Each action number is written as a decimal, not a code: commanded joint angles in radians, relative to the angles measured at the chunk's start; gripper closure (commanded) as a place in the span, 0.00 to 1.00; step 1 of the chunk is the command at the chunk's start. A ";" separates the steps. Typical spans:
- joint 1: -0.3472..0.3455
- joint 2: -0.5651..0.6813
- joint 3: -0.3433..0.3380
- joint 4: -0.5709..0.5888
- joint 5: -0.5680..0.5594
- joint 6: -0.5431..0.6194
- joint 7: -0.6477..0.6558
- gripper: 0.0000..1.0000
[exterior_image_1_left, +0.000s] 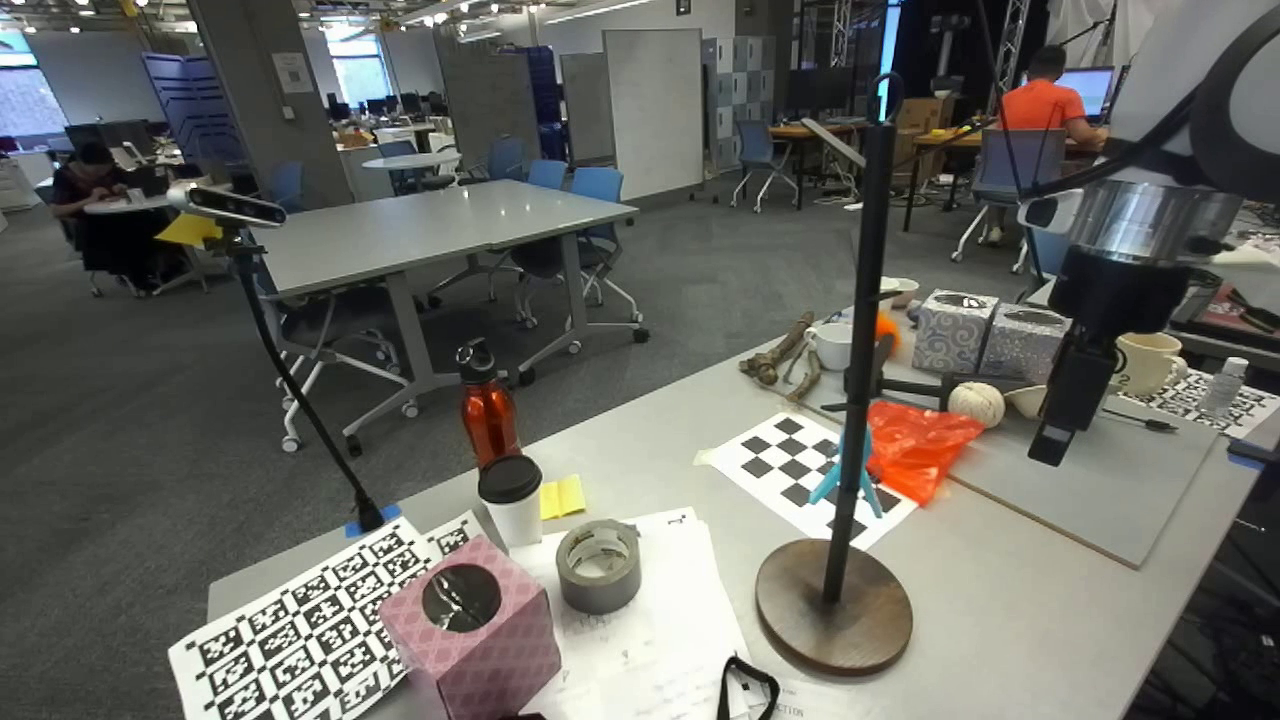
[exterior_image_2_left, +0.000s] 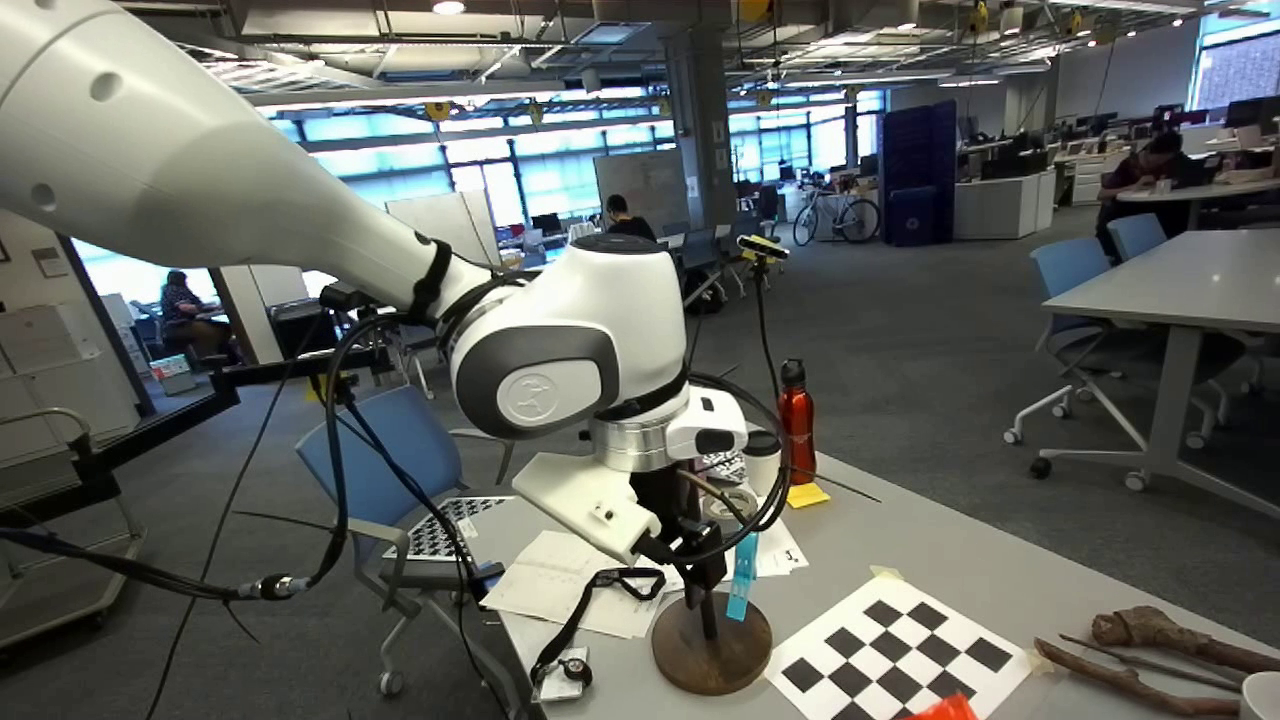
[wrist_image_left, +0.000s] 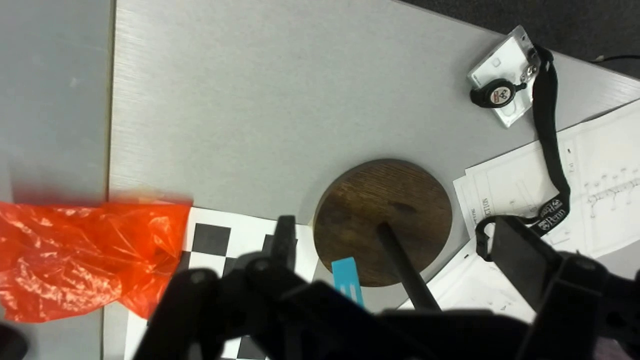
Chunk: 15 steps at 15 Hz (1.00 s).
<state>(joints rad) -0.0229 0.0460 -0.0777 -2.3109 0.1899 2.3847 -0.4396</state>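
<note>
Currently, gripper (wrist_image_left: 394, 223) jaws spread wide, nothing held, above tabletop (wrist_image_left: 240, 100) near black-post stand (exterior_image_1_left: 865, 300). Stand's round wooden base (wrist_image_left: 360, 210) sits inward of tabletop edge by badge holder (wrist_image_left: 510, 60); checkerboard sheet (exterior_image_1_left: 785, 465) just beside base.

In the wrist view we see the gripper (wrist_image_left: 402, 245) with its two black fingers (wrist_image_left: 522, 260) spread well apart. In an exterior view we find it hanging downward, slightly tilted, from the silvery wrist (exterior_image_1_left: 1145, 222) just above it. Higher above the gripper, the white arm (exterior_image_2_left: 240, 180) slopes down to a bulky joint (exterior_image_2_left: 570, 360).
</note>
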 joint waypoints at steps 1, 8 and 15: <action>-0.012 0.018 0.019 0.008 0.007 0.029 0.004 0.00; -0.018 0.073 0.065 0.011 0.094 0.161 -0.098 0.00; -0.074 0.136 0.105 0.029 0.268 0.208 -0.350 0.00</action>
<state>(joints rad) -0.0540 0.1414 -0.0008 -2.3102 0.3807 2.5651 -0.6701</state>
